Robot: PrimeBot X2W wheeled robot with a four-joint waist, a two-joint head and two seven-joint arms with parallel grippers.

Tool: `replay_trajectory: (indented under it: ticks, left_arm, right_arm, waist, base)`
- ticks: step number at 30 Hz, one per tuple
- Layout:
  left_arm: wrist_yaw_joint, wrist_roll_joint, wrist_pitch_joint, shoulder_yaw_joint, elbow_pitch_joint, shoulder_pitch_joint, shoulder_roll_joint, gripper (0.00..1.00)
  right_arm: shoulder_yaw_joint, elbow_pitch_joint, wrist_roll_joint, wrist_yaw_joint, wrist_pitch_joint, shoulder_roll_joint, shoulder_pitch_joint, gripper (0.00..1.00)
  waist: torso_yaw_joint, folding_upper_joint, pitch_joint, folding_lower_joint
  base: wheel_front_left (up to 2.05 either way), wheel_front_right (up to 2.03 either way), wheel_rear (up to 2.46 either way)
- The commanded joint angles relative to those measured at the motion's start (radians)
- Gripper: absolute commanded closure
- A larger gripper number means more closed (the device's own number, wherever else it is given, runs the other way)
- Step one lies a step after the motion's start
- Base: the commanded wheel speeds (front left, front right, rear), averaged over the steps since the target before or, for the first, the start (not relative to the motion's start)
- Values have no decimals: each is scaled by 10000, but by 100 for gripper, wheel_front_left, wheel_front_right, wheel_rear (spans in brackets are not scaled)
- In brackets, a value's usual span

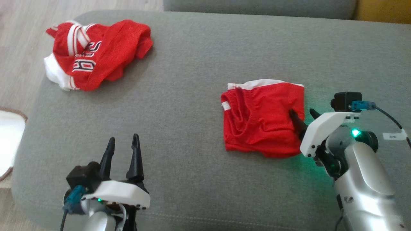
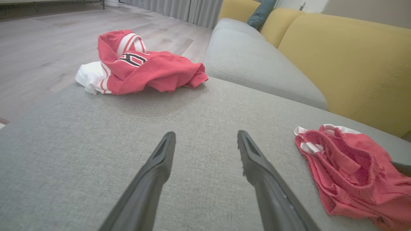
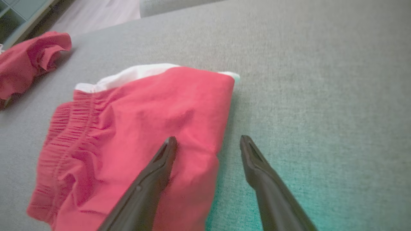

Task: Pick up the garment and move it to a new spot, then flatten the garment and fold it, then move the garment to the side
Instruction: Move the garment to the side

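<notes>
1. Head view: I see a grey cushion (image 1: 192, 96) with wood floor (image 1: 19, 48) on its left. The folded red shorts (image 1: 260, 118) lie right of centre, with a white band along their far edge. A crumpled jersey (image 1: 93, 57) sits far left. The left gripper (image 1: 123, 137) and right gripper (image 1: 301, 111) are spread wide, both empty.
2. Left wrist view: a yellow backrest (image 2: 353, 57) stands behind. The left fingers point over bare cushion, apart from the shorts.
3. Right wrist view: the right fingers straddle the shorts' edge. I cannot tell if they touch.

Right fingers (image 1: 297, 123), spread, straddle edge of red shorts (image 1: 257, 118).
</notes>
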Motion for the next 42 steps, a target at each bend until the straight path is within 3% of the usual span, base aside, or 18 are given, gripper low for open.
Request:
replay_trajectory:
  ticks: [1, 8, 9, 11, 12, 14, 22, 28, 36, 42]
  left_arm:
    - [-24, -20, -122, 311, -281, -509, -26, 0]
    - [-62, 45, -122, 344, -275, -527, -39, 0]
    - [-63, 55, -122, 344, -278, -525, -40, 0]
    - [-60, 57, -122, 337, -285, -520, -42, 0]
    - [-59, 60, -122, 334, -289, -516, -42, 0]
    - [-58, 85, -122, 338, -286, -520, -43, 0]
    - [-146, 421, -122, 465, -441, -652, -44, 0]
    - [-300, 728, -122, 574, -715, -1050, 15, 0]
    - [-442, 1208, -20, 300, -1051, -1799, 270, 0]
    - [-454, 1429, 247, 116, -1261, -2233, 440, 0]
  right_arm:
    - [186, -118, 178, 65, 159, -88, -541, 0]
    - [69, 606, 876, 65, 856, -101, -853, 0]
    - [82, 689, 971, 65, 925, -105, -906, 12]
    - [152, 833, 1079, 65, 993, -155, -1001, 51]
    - [193, 892, 1142, 65, 1000, -174, -1046, 59]
    - [238, 959, 1201, 65, 839, -252, -1151, 100]
    - [170, 1201, 523, 65, -348, -877, -1927, 100]
    - [65, 1153, 77, 65, -769, -1107, -2674, 100]
    - [43, 921, -53, 65, -1190, -702, -3573, 100]
    - [122, 1081, -87, 65, -1522, -360, -4030, 100]
  waist:
    - [230, 0, 174, 0]
    - [402, 0, 288, 0]
    - [411, 0, 303, 0]
    - [414, 0, 328, 0]
    - [408, 0, 340, 0]
    - [365, 0, 371, 0]
    - [-397, 0, 716, 0]
    - [-1800, 0, 1298, 0]
    - [-4219, 0, 2375, 0]
    - [-4922, 0, 2871, 0]
  base:
    - [0, 0, 0]
    - [0, 0, 0]
    - [0, 0, 0]
    - [0, 0, 0]
    - [0, 0, 0]
    - [0, 0, 0]
    - [0, 0, 0]
    - [0, 0, 0]
    - [0, 0, 0]
    - [0, 0, 0]
